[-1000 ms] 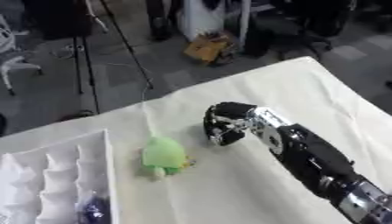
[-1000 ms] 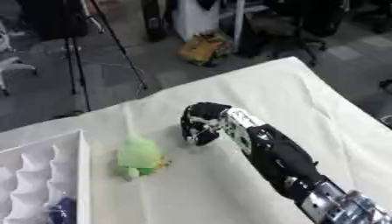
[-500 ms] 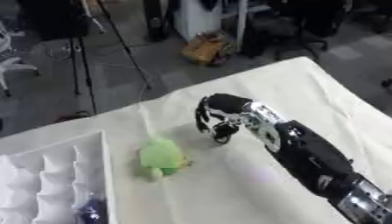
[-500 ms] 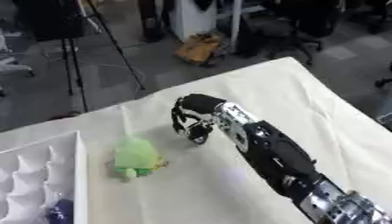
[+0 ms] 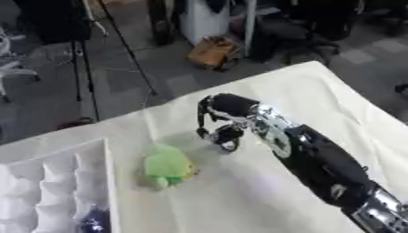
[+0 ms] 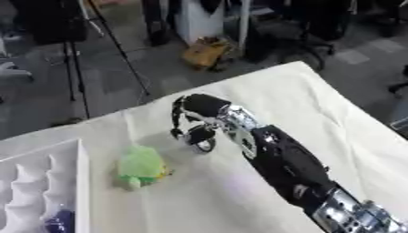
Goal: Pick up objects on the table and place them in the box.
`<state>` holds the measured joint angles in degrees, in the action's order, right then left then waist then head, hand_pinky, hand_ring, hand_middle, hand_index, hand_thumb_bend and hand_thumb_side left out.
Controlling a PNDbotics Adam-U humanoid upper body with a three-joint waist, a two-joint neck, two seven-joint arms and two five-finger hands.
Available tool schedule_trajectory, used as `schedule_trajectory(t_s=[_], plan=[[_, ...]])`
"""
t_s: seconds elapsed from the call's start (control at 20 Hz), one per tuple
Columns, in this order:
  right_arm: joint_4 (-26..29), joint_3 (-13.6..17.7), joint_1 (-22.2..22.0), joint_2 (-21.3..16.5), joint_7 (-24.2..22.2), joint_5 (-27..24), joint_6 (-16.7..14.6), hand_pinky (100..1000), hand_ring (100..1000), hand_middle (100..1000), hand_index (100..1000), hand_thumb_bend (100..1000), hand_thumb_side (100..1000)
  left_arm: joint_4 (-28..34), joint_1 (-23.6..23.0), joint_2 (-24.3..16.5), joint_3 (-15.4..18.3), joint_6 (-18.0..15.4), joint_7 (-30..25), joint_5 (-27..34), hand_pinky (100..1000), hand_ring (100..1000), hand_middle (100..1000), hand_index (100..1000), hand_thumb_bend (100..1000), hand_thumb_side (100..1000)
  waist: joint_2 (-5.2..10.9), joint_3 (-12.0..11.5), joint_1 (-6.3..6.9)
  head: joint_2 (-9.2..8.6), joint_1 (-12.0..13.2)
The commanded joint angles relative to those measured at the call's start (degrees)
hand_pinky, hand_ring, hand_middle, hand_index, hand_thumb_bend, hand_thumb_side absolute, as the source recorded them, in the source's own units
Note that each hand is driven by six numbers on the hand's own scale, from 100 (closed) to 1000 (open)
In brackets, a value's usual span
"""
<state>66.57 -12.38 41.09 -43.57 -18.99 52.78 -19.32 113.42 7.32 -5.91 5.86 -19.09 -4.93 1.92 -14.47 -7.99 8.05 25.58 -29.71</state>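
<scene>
One item at least sits in the box already: a small purple thing [image 5: 94, 221] in a near compartment of the white divided box [image 5: 48, 182] at lower left. Still out on the cream-covered counter [image 5: 334, 104]: a green turtle toy [image 5: 165, 164], lying just beside the box wall and untouched. Reaching in from lower right, the right hand [image 5: 221, 119], fingers [image 5: 204, 113] curled downward with nothing between them, close to the turtle's far side but apart from it. No sign of the left hand. Plenty of bare cloth around toy and hand; far counter edge near behind the hand, with floor and tripod legs beyond.
</scene>
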Motion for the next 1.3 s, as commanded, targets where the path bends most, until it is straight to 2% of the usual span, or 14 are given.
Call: schedule_trajectory(t_s=[0.05, 0.1, 0.15, 0.3, 0.45, 0.5, 0.75, 1.0, 1.05, 1.1, 1.15, 1.2, 1.25, 1.3], plan=[[0.06, 1.35, 0.6, -2.57, -10.05, 4.84, 3.27, 850, 909, 979, 991, 561, 679, 1.17, 0.59, -0.44, 0.68, 0.04, 0.24, -0.29, 975, 845, 807, 735, 442, 852, 0.37, 0.32, -0.21, -0.87, 0.12], [-0.25, 1.68, 0.64, -2.61, -12.76, 5.75, 4.61, 838, 903, 983, 993, 511, 583, 1.17, 0.62, -0.43, 0.73, 0.07, 0.29, -0.33, 975, 845, 807, 735, 442, 853, 0.34, 0.49, -0.21, -0.9, 0.15], [-0.54, 2.0, 0.65, -2.79, -15.15, 6.6, 5.96, 838, 903, 987, 993, 561, 680, 1.17, 0.68, -0.42, 0.77, 0.05, 0.32, -0.33, 975, 845, 807, 735, 442, 852, 0.3, 0.78, -0.23, -0.97, 0.24], [-0.46, 2.82, 0.75, -3.2, -19.22, 7.92, 8.92, 800, 880, 986, 989, 570, 680, 1.17, 0.87, -0.4, 0.89, 0.08, 0.42, -0.49, 975, 845, 807, 735, 442, 852, 0.25, 1.29, -0.35, -1.18, 0.39], [-0.12, 3.3, 0.69, -3.54, -20.39, 8.73, 11.04, 777, 864, 977, 981, 568, 681, 1.17, 0.9, -0.41, 0.96, 0.08, 0.56, -0.59, 974, 845, 807, 735, 443, 851, 0.27, 1.49, -0.45, -1.28, 0.43], [-0.03, 3.34, 0.67, -3.56, -20.5, 8.78, 11.4, 739, 850, 968, 975, 563, 683, 1.17, 0.9, -0.42, 0.96, 0.08, 0.59, -0.61, 974, 846, 808, 735, 442, 851, 0.28, 1.51, -0.46, -1.29, 0.43], [-0.15, 3.22, 0.69, -3.29, -19.05, 8.81, 12.63, 678, 778, 912, 933, 541, 683, 1.17, 0.81, -0.44, 0.93, 0.03, 0.64, -0.64, 973, 846, 808, 736, 443, 851, 0.4, 1.41, -0.33, -1.41, 0.37], [-0.17, 2.74, 0.81, -2.75, -16.58, 8.74, 12.7, 657, 761, 887, 907, 514, 692, 1.17, 0.7, -0.38, 0.87, -0.03, 0.61, -0.59, 973, 846, 808, 736, 443, 851, 0.41, 1.3, -0.21, -1.36, 0.29], [-0.1, 2.66, 0.92, -2.58, -16.01, 8.88, 12.81, 624, 737, 848, 867, 488, 693, 1.17, 0.68, -0.35, 0.86, -0.03, 0.6, -0.58, 973, 847, 808, 735, 441, 852, 0.38, 1.28, -0.16, -1.34, 0.26], [-0.01, 2.53, 0.97, -2.38, -15.24, 9.15, 13.04, 624, 737, 848, 867, 488, 693, 1.17, 0.66, -0.32, 0.84, -0.03, 0.57, -0.57, 973, 847, 808, 735, 441, 852, 0.34, 1.27, -0.12, -1.32, 0.24], [0.04, 2.42, 1.01, -2.22, -14.5, 9.43, 13.28, 589, 711, 807, 818, 465, 676, 1.17, 0.63, -0.29, 0.84, -0.04, 0.55, -0.56, 973, 847, 808, 735, 441, 852, 0.32, 1.26, -0.08, -1.31, 0.23], [0.07, 2.31, 1.01, -2.08, -13.73, 9.73, 13.54, 589, 711, 807, 818, 465, 676, 1.17, 0.6, -0.26, 0.84, -0.04, 0.55, -0.55, 973, 847, 808, 735, 441, 852, 0.3, 1.25, -0.06, -1.31, 0.21], [0.07, 2.21, 1.02, -1.95, -13.01, 10.02, 13.78, 553, 675, 741, 757, 423, 655, 1.17, 0.58, -0.24, 0.84, -0.04, 0.55, -0.54, 974, 847, 808, 735, 440, 853, 0.29, 1.23, -0.05, -1.33, 0.19], [0.11, 2.13, 1.03, -1.8, -12.16, 10.34, 14.05, 548, 670, 733, 750, 416, 651, 1.17, 0.58, -0.22, 0.84, -0.03, 0.54, -0.52, 974, 847, 808, 735, 440, 853, 0.27, 1.21, -0.04, -1.36, 0.18]])
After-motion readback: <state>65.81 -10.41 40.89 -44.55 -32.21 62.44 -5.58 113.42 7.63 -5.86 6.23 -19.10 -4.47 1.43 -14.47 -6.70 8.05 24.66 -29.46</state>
